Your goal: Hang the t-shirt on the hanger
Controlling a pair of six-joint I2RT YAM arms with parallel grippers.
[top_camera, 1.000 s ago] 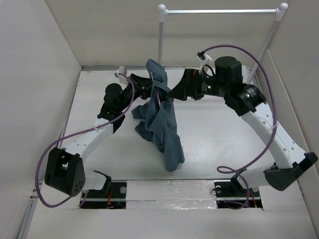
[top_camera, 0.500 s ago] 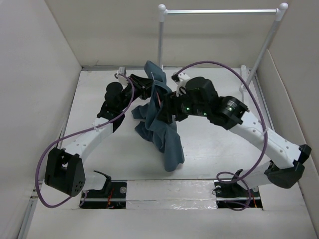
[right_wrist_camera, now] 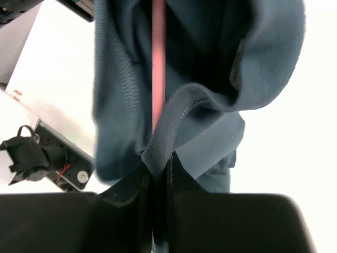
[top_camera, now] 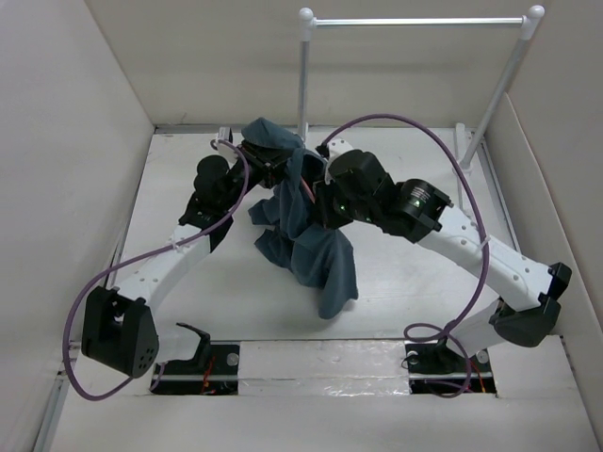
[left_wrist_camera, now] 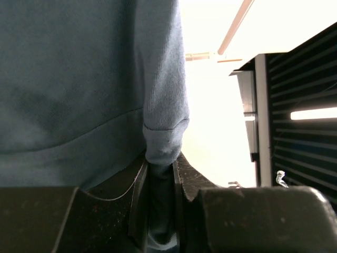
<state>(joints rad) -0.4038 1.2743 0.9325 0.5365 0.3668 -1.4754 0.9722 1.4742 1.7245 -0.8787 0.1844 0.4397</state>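
Observation:
A blue-grey t-shirt (top_camera: 311,240) hangs bunched above the middle of the table, held up between both arms. My left gripper (top_camera: 267,162) is shut on a fold of its cloth (left_wrist_camera: 164,113), which fills the gap between the fingers (left_wrist_camera: 160,171). My right gripper (top_camera: 318,200) reaches in from the right. It is shut on a ribbed hem of the shirt (right_wrist_camera: 174,113), pinched at the fingertips (right_wrist_camera: 159,167). The hanger shows only as a thin pink bar (right_wrist_camera: 158,58) running up inside the shirt's folds. Its hook is hidden.
A white clothes rack with a metal bar (top_camera: 415,21) stands at the back right. White walls close in the left and right sides. Purple cables (top_camera: 405,127) loop over both arms. The right arm's black body (left_wrist_camera: 300,116) is close beside my left gripper.
The right arm swung left into the shirt and its gripper went from open to shut on the hem. The shirt's top shifted left and its hanging end swung slightly right.

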